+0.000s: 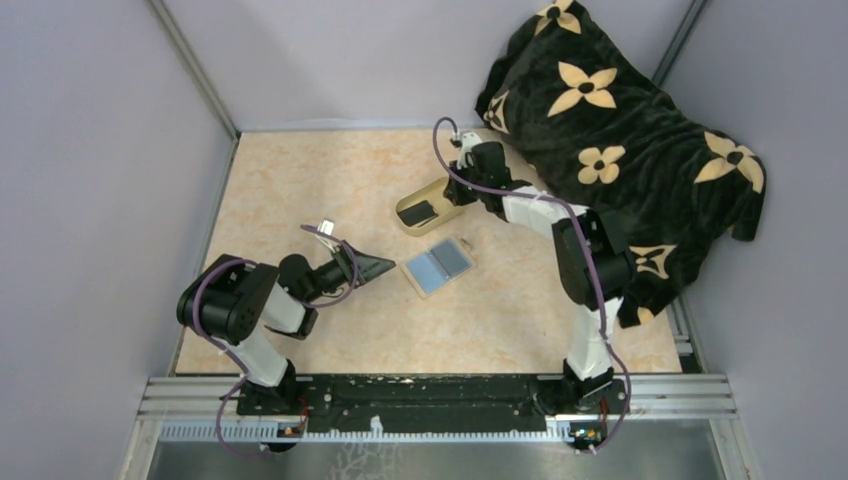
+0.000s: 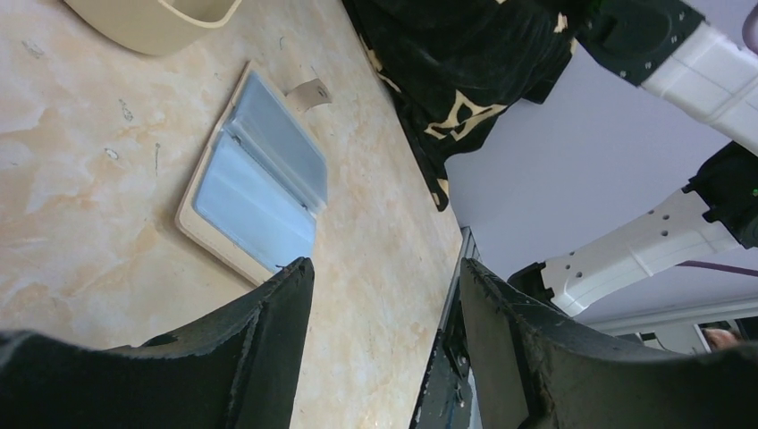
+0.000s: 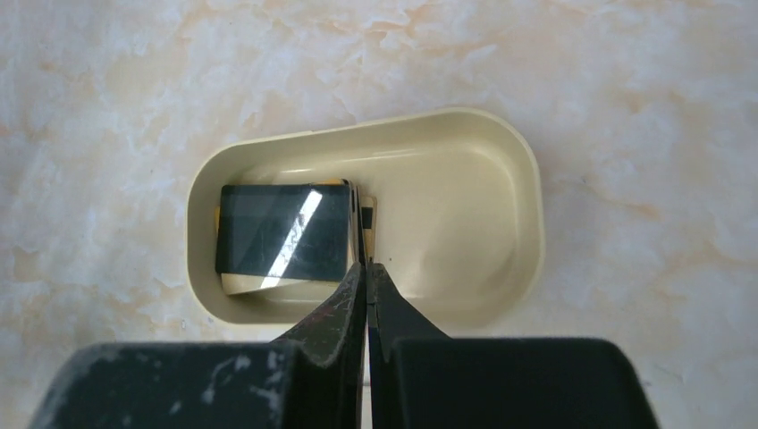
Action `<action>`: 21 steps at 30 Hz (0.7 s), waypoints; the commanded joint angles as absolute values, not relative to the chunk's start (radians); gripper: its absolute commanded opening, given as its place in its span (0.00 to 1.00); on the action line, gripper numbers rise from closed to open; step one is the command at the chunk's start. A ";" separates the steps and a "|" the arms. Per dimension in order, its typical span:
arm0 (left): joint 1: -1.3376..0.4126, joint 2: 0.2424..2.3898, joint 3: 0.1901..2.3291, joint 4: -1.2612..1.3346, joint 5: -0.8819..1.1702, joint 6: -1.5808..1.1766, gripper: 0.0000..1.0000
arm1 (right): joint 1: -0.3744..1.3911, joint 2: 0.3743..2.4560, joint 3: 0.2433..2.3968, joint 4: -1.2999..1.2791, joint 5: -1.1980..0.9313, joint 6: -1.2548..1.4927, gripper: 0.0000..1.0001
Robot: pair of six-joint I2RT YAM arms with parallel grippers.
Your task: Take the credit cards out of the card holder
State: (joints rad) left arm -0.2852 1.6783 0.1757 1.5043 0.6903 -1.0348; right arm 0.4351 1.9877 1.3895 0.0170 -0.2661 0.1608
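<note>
The card holder (image 1: 438, 265) lies open on the table with its blue-grey faces up; it also shows in the left wrist view (image 2: 259, 183) with its tan tab. One black credit card (image 3: 282, 231) lies in the left end of the cream oval dish (image 3: 527, 179), also seen from the top view (image 1: 418, 212). My right gripper (image 3: 367, 265) hangs over the dish, shut on a second credit card (image 3: 359, 214) held edge-on. My left gripper (image 2: 384, 264) is open and empty, low over the table just left of the card holder (image 1: 385, 263).
A black blanket with tan flowers (image 1: 620, 130) covers the back right corner, close behind the right arm. The dish (image 1: 404, 228) sits just behind the card holder. Purple walls and a metal rail (image 1: 440, 395) bound the table.
</note>
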 commanded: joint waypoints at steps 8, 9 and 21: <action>-0.314 1.785 0.238 1.787 0.728 -1.015 0.44 | 0.431 1.609 0.928 0.266 -0.136 0.240 0.18; -0.330 1.793 0.244 1.787 0.726 -1.015 0.43 | 0.431 1.601 0.904 0.255 -0.127 0.238 0.14; -0.521 1.897 0.350 1.762 0.663 -1.041 0.01 | 0.432 1.604 0.737 0.269 -0.138 0.271 0.02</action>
State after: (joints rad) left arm -0.4904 1.8412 0.3256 1.5047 0.6910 -1.0283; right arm 0.4335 1.6314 0.7570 0.1989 -0.1394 0.2466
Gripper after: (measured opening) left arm 0.024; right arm 0.023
